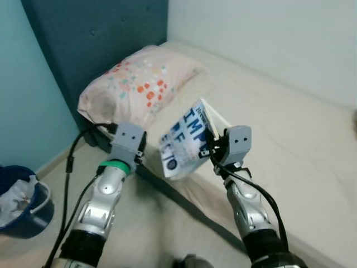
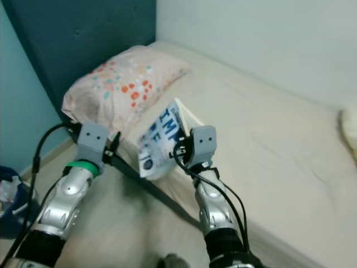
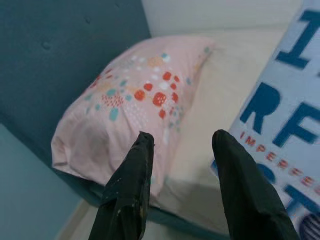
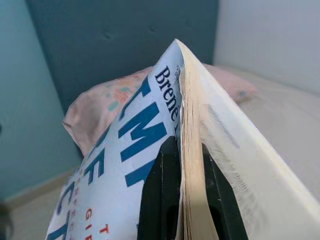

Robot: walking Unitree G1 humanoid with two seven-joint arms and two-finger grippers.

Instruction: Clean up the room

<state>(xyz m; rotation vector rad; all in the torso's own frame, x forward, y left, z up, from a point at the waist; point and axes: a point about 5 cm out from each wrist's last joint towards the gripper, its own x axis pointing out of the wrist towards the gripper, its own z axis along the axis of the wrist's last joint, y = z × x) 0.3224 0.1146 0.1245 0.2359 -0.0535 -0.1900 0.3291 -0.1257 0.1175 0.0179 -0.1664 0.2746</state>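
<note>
- Right pincer clamps 1 glossy pale-blue paperback book, pages cream.
- Left pincer gapes, holding nothing.
- 1 soft pink floral pillow on the beige bed.

A pale blue paperback book with large dark blue cover lettering hangs tilted at the centre of the frame. Its cover droops open leftward, cream page edges facing right, above the bed's edge.
</note>
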